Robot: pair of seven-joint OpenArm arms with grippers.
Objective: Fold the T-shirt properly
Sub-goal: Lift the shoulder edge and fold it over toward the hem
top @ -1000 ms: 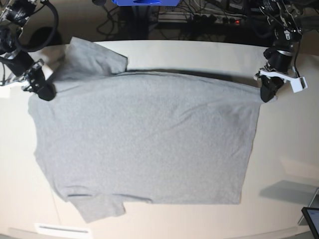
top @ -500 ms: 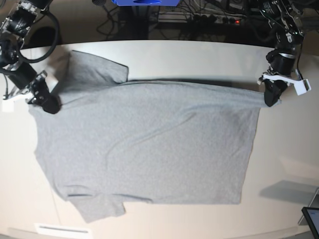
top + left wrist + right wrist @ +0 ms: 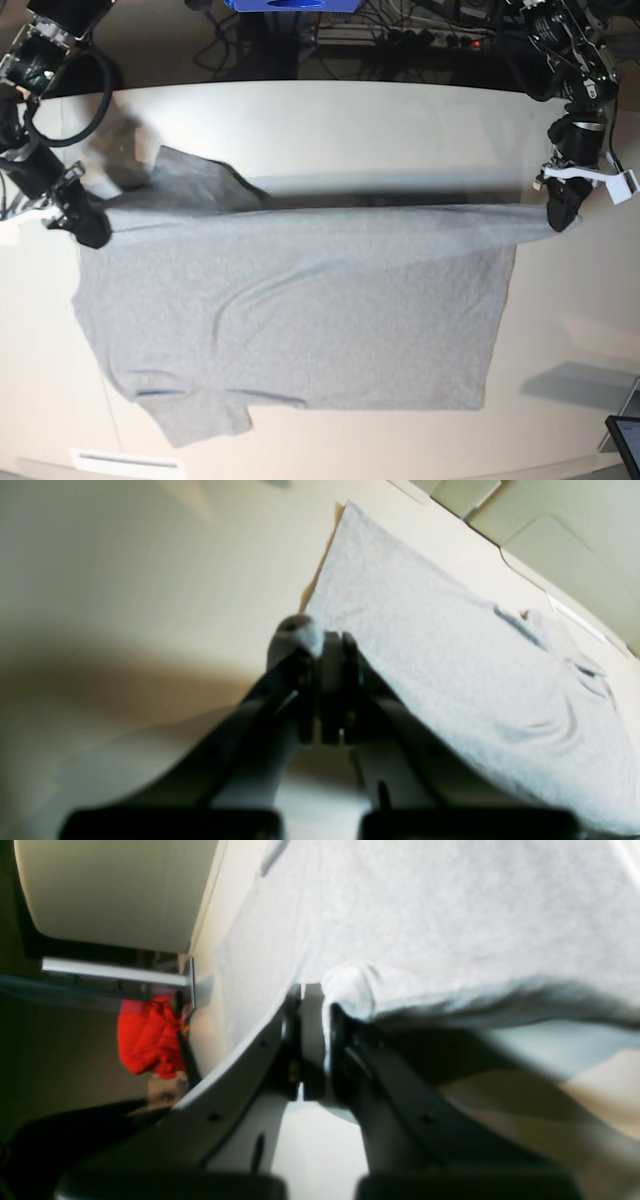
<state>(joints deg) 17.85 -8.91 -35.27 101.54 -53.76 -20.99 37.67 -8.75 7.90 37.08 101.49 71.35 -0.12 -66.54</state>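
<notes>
Two grippers, left gripper (image 3: pixel 559 218) and right gripper (image 3: pixel 88 228), are each pinching a far corner of the large heather-grey cotton T-shirt (image 3: pixel 300 310), stretched between them above the pale table (image 3: pixel 400 120); uneven pulling could be skewing the fold.

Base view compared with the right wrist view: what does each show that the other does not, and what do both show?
Only the base view shows the whole T-shirt spread on the table, its lower sleeve, and the left gripper shut on the opposite corner.

Only the right wrist view shows the pinch up close, with cloth bunched against the gripper, and a red object beyond the table edge.

Both show the right gripper shut on the grey T-shirt, whose edge is lifted off the table.
</notes>
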